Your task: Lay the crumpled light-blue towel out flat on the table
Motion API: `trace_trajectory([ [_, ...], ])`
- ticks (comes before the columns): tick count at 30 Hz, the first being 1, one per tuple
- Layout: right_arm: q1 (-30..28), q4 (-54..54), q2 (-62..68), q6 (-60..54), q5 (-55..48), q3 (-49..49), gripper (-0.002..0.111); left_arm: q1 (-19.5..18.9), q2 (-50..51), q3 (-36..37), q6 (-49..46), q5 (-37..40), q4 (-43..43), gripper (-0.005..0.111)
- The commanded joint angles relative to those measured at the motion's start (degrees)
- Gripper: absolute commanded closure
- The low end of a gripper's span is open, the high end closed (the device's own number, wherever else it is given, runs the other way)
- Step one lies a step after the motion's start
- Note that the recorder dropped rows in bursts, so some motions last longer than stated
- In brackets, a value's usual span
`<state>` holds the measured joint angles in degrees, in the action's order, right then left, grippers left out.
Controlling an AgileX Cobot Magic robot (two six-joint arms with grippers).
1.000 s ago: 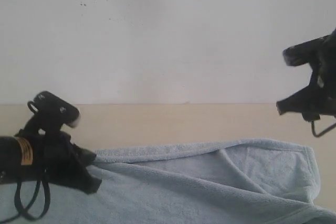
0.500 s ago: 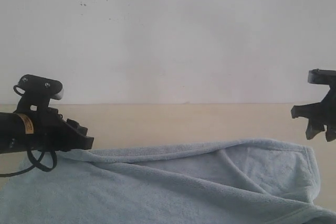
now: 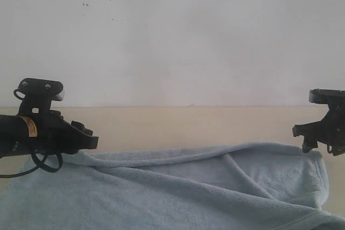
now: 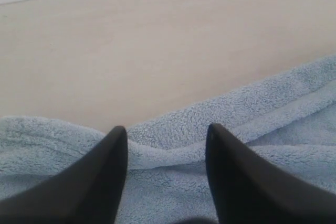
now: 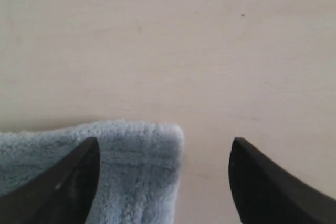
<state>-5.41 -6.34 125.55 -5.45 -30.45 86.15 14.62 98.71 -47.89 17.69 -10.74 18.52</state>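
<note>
The light-blue towel (image 3: 215,192) lies across the near part of the beige table (image 3: 188,125), with a long fold running along its far edge and a crease toward the right corner. My left gripper (image 3: 90,141) hovers at the towel's far left edge. In the left wrist view the left gripper (image 4: 166,128) is open, its dark fingers (image 4: 113,166) astride the rumpled hem of the towel (image 4: 173,153) without pinching it. My right gripper (image 3: 311,139) hangs over the far right corner. In the right wrist view the right gripper (image 5: 165,141) is wide open above the towel corner (image 5: 131,150).
A white wall (image 3: 172,36) with small dark specks rises behind the table's far edge. Bare table (image 5: 168,40) stretches beyond the towel's far edge. A black cable loop (image 3: 46,162) dangles under the left arm.
The left gripper moved back to the towel's far edge and opened. The right gripper came down from high on the right to just above the towel's right corner.
</note>
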Motion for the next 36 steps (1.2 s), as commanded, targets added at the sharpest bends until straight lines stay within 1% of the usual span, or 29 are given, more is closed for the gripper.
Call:
trace_trajectory([
  [1, -0.1, -1.12, 0.84, -1.34, 1.67, 0.3, 0.042, -0.17, 0.07, -0.32, 0.65, 0.06, -0.25, 0.061],
  [4, -0.1, -2.06, 0.96, -2.38, 1.88, 0.3, 0.042, -0.17, 0.07, -0.32, 0.68, 0.06, -0.25, 0.061],
  [6, -0.1, -2.13, 0.96, -2.77, 1.88, 0.3, 0.046, -0.17, 0.07, -0.32, 0.68, 0.06, -0.25, 0.061],
  [9, -0.1, -2.21, 0.96, -3.6, 1.64, 0.3, 0.061, -0.17, 0.07, -0.32, 0.68, 0.06, -0.25, 0.061],
  [10, -0.1, -2.21, 0.96, -4.51, 1.53, 0.3, 0.067, -0.17, 0.07, -0.32, 0.68, 0.06, -0.25, 0.061],
  [13, -0.1, -2.21, 0.96, -5.41, 0.75, 0.3, 0.077, -0.17, 0.07, -0.32, 0.68, 0.06, -0.25, 0.061],
  [21, -0.1, -2.29, 0.96, -5.52, 0.63, 0.3, 0.078, -0.17, 0.07, -0.32, 0.68, 0.06, -0.25, 0.061],
  [24, -0.1, -2.29, 0.96, -5.95, 0.51, 0.3, 0.081, -0.17, 0.07, -0.32, 0.68, 0.06, -0.25, 0.061],
  [26, -0.1, -2.29, 0.96, -7.2, 0.51, 0.3, 0.089, -0.17, 0.07, -0.32, 0.68, 0.06, -0.25, 0.061],
  [29, -0.1, -2.29, 0.96, -8.35, 0.51, 0.3, 0.108, -0.17, 0.07, -0.32, 0.68, 0.06, -0.25, 0.061],
  [33, -0.1, -2.29, 0.85, -8.35, 3.6, 0.3, 0.108, -0.17, 0.07, -0.32, 0.68, 0.06, -0.25, 0.061],
  [36, -0.1, -2.29, -0.02, -9.36, 8.14, 0.76, 0.108, -0.17, 0.07, -0.32, 0.66, -0.17, -0.25, 0.061],
])
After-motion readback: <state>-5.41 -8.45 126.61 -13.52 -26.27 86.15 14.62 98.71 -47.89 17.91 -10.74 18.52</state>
